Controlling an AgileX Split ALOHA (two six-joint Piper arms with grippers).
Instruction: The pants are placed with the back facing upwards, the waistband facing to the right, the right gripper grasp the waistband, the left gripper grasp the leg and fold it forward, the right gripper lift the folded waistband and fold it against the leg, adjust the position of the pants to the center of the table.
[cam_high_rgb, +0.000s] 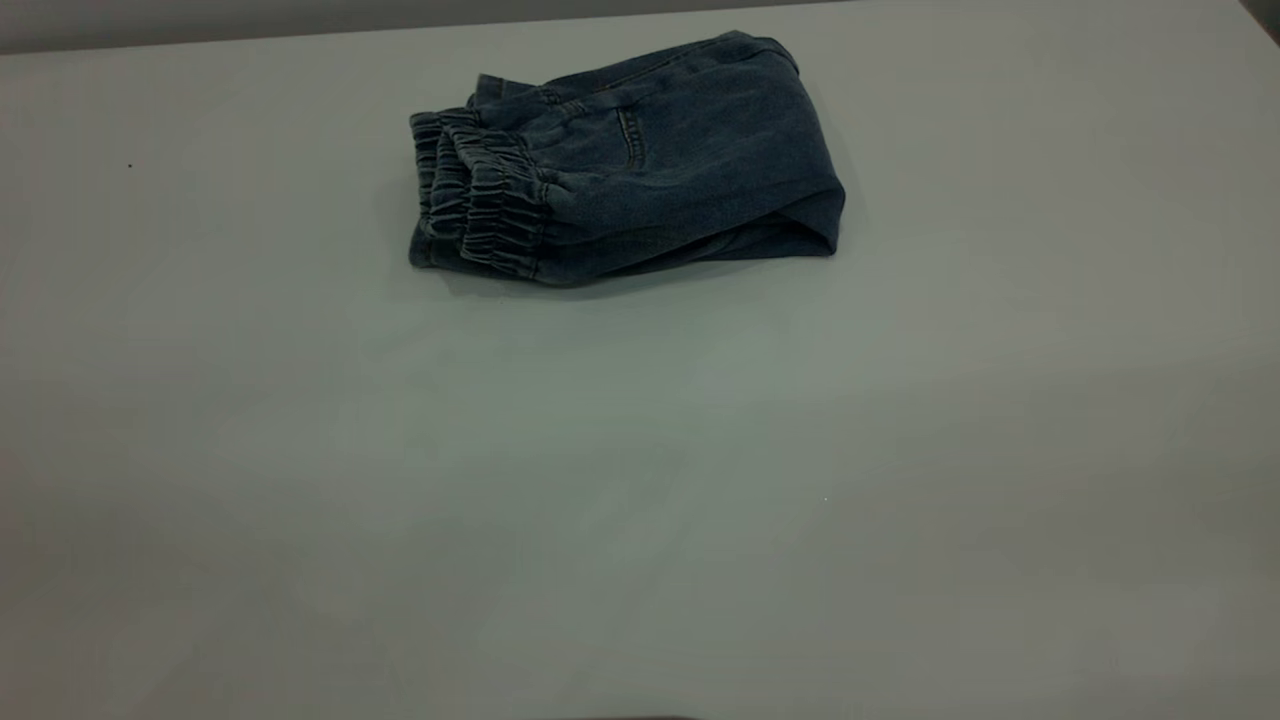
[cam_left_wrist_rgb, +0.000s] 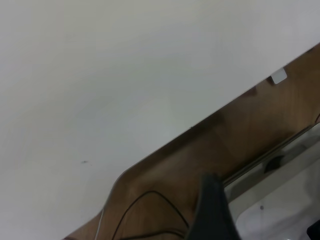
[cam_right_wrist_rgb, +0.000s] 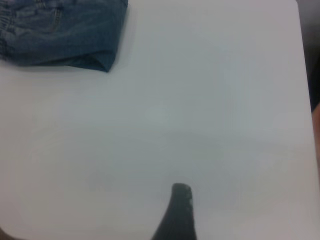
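The pants (cam_high_rgb: 640, 160) lie folded into a compact denim bundle on the white table (cam_high_rgb: 640, 480), toward its far side. The gathered waistband (cam_high_rgb: 480, 205) is stacked in layers at the bundle's left end, and a back pocket faces up. The printed leg is hidden inside the fold. In the right wrist view the pants (cam_right_wrist_rgb: 60, 30) lie far from my right gripper (cam_right_wrist_rgb: 225, 225), which is open and holds nothing. My left gripper (cam_left_wrist_rgb: 262, 220) hangs open and holding nothing beyond the table's edge, over the floor. Neither gripper appears in the exterior view.
The table edge (cam_left_wrist_rgb: 210, 117) runs diagonally through the left wrist view, with brown floor (cam_left_wrist_rgb: 165, 190) and thin cables below it. In the right wrist view the table's side edge (cam_right_wrist_rgb: 302, 75) shows. Bare tabletop surrounds the pants.
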